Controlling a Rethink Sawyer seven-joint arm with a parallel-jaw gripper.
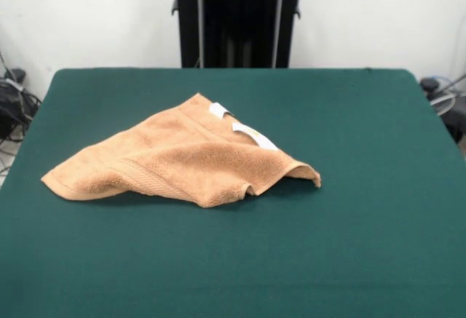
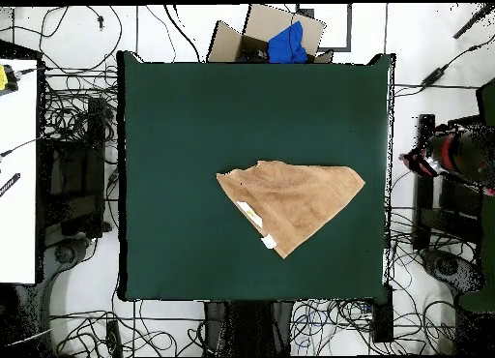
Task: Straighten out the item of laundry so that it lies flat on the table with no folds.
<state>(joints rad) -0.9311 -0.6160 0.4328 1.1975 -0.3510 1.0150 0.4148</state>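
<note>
Fingers unseen in both views, state unknown. Orange-tan terry towel [image 1: 182, 161] lies folded triangular on dark green felt table [image 1: 364, 223]; best pinch top layer only near 2 white tags [image 1: 251, 134], drag outward low.

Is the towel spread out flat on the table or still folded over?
Folded. The towel makes a rough triangle rather than a rectangle on the table, and one corner arches up off the cloth.

One camera faces me low across my desk [image 1: 378, 187], another looks straight down from high; both share its green top.
</note>
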